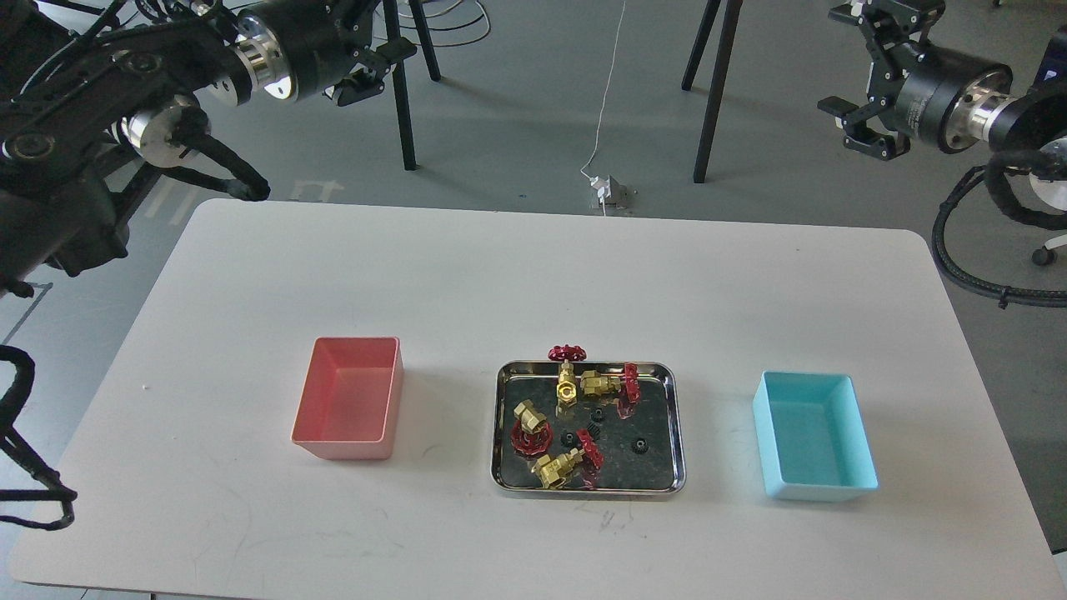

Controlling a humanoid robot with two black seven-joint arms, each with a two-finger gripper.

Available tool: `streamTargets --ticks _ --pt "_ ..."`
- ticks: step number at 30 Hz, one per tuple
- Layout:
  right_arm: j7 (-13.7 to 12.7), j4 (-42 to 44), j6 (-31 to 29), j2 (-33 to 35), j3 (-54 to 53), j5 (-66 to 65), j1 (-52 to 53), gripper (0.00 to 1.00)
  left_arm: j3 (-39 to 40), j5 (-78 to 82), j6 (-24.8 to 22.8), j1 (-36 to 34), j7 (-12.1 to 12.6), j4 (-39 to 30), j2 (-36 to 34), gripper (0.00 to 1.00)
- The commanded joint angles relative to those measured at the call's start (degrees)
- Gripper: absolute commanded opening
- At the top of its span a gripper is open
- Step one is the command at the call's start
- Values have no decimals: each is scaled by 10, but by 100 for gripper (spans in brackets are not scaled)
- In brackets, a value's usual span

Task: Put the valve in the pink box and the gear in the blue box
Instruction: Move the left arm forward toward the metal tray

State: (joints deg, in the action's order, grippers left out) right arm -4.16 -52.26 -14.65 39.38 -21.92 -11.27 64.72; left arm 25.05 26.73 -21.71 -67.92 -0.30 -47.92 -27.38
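Note:
Several brass valves with red handwheels lie in a shiny steel tray (503, 417) at mid-table: one at the back rim (567, 377), one beside it (602, 383), one at the left (528, 421), one at the front (560, 467). Among them lie several tiny black gears, such as one (640, 445) at the right and one (596, 414) in the middle. The pink box (346, 446) stands left of the tray with nothing in it. The blue box (821, 492), also with nothing in it, stands to the right. My left gripper (377, 67) and right gripper (859, 79) hang open, high beyond the table's far edge, holding nothing.
The white table (533, 267) has rounded corners. Black tripod legs (713, 92), a white cable and a plug (607, 192) are on the floor behind it. A black hose (967, 267) loops off my right arm past the table's right corner.

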Motion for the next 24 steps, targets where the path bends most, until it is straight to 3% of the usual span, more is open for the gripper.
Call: streamTargets --ticks 1,2,4,7,10,12,14,15,24 --pt "-1 -5 3 -1 -3 -2 0 99 3 1 4 -9 -21 -2 -1 100" --pt "-1 -5 3 -1 -2 -2 0 99 3 1 5 -9 -31 -2 -2 100" --pt "-1 -6 3 0 -2 -2 0 99 12 -4 3 -10 -79 -2 -3 100" --pt "0 -6 3 0 -2 -2 -1 99 89 -29 -18 -1 -151 1 -14 100" --pt "0 -5 3 0 -2 -2 -1 99 123 -53 -61 18 -166 44 -4 100" --pt "-1 -5 3 0 -3 -2 1 99 119 -36 -52 24 -191 56 8 100" --pt "-1 -5 4 1 -5 -2 5 99 116 19 -37 28 -264 51 14 100" --pt "-1 -6 4 2 -7 -2 8 99 113 58 -37 31 -277 42 12 100" --pt "-1 -6 4 32 -17 -2 44 99 53 280 -14 76 -267 -148 -93 100"
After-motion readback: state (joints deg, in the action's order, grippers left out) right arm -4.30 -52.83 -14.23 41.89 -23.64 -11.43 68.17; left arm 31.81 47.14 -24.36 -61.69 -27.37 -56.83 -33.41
